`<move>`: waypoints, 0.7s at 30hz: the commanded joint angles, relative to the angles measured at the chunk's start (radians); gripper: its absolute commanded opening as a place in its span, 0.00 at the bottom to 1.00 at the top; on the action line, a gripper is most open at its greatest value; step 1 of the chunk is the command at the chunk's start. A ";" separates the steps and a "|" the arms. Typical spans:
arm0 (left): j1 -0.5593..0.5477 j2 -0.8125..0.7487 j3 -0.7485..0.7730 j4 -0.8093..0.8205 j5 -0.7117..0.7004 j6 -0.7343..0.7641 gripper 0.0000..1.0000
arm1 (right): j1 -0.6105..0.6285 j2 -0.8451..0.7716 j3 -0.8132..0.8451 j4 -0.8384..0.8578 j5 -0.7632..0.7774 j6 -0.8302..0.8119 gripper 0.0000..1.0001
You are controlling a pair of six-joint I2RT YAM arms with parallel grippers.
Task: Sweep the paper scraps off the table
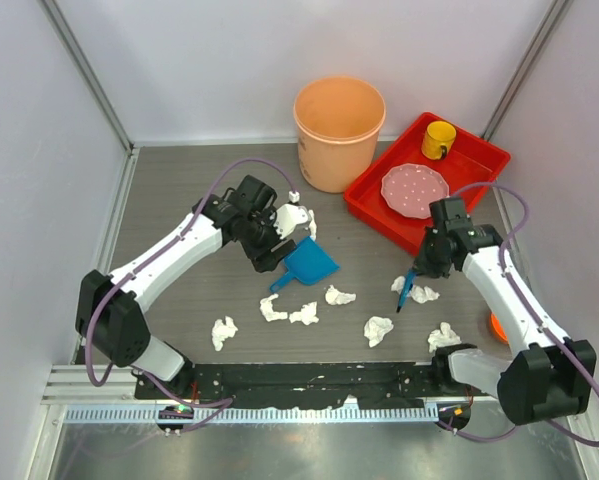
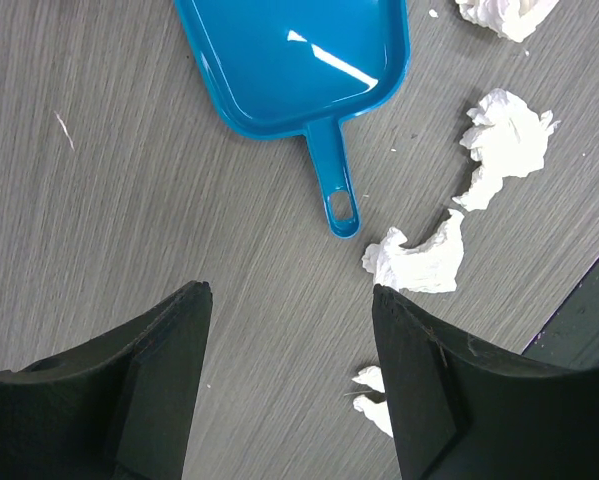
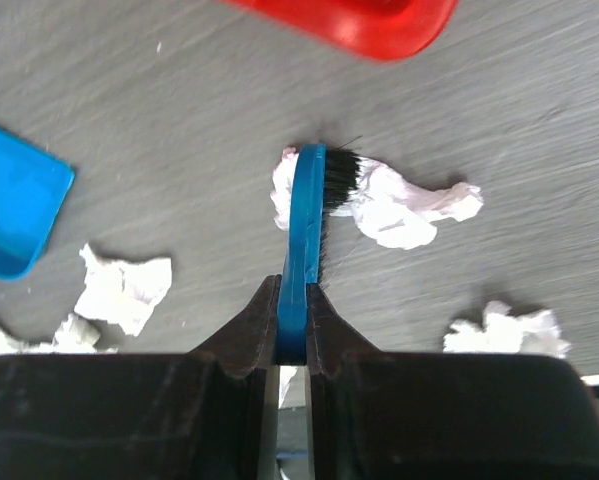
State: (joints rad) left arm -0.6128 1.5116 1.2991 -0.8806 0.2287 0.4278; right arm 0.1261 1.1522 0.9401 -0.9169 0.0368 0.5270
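Several crumpled white paper scraps (image 1: 305, 314) lie across the near half of the dark wood-grain table (image 1: 179, 200); one more (image 1: 294, 217) lies behind the blue dustpan (image 1: 311, 262). My left gripper (image 1: 264, 255) is open and empty, well above the table, short of the dustpan's handle (image 2: 336, 190); two scraps (image 2: 419, 262) lie by its right finger. My right gripper (image 3: 291, 290) is shut on a blue brush (image 3: 304, 230). The brush's black bristles touch a scrap (image 3: 399, 205). The brush also shows in the top view (image 1: 407, 290).
An orange bucket (image 1: 339, 130) stands at the back. A red tray (image 1: 474, 160) at the back right holds a pink plate (image 1: 414, 190) and a yellow cup (image 1: 439, 138). White walls and metal rails edge the table. A small orange object (image 1: 497, 325) lies at the right edge.
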 commanded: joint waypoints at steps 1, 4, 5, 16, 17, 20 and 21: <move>0.007 -0.047 0.016 -0.001 0.012 0.015 0.69 | 0.113 -0.028 -0.032 -0.016 -0.060 0.128 0.01; 0.007 -0.051 0.016 0.002 0.014 0.014 0.69 | 0.200 -0.006 0.026 0.042 -0.040 0.143 0.01; 0.007 -0.051 0.016 0.002 0.014 0.012 0.69 | 0.260 0.007 0.055 0.047 -0.040 0.125 0.01; 0.005 -0.051 0.003 0.005 0.020 0.019 0.69 | 0.334 0.129 0.575 -0.350 0.169 -0.347 0.01; 0.007 -0.051 0.003 0.006 0.023 0.022 0.69 | 0.333 0.120 0.581 -0.385 0.175 -0.452 0.01; 0.007 -0.047 0.003 0.005 0.027 0.023 0.69 | 0.330 0.025 0.539 -0.384 0.125 -0.670 0.01; 0.007 -0.047 0.003 0.005 0.031 0.023 0.69 | 0.331 0.008 0.522 -0.384 0.126 -0.717 0.01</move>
State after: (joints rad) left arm -0.6128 1.4853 1.2991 -0.8806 0.2333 0.4313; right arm 0.4587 1.2602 1.4910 -1.1942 0.1772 0.1539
